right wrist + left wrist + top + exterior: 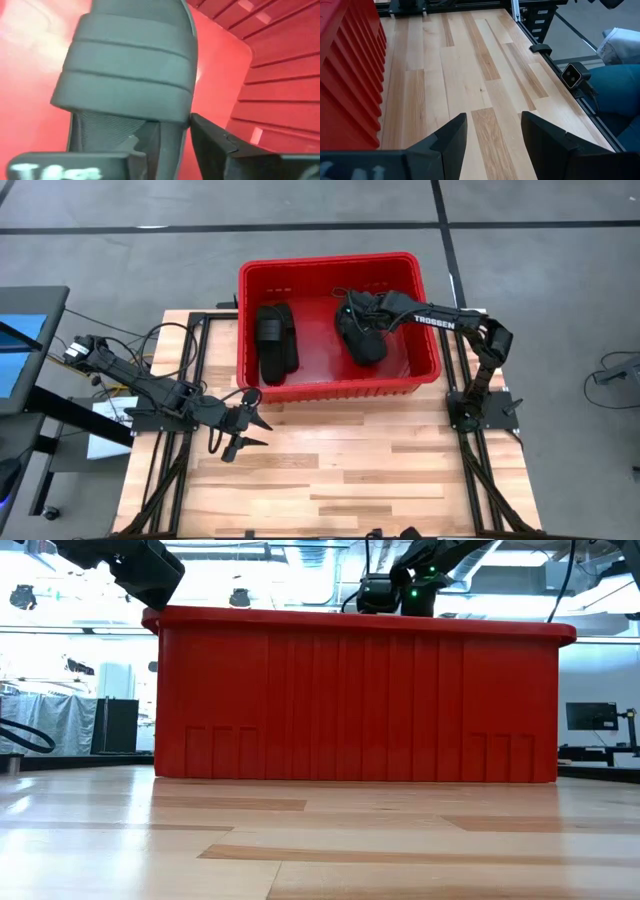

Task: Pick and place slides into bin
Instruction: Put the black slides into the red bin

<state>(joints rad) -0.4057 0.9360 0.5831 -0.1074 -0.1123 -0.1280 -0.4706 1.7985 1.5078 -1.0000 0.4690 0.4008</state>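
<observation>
While our right pincer (358, 313) reaches into the bin (420, 280), closed on a slide (132, 75), other slides (276, 340) already lie inside. We judge release comes next: opening, then lifting clear. Our left pincer (243, 430) waits spread wide over the desk (380, 470).

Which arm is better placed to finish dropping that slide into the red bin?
Right. The right gripper is inside the bin, closed on a slide. The left gripper hangs open over bare table outside the bin, holding nothing.
</observation>
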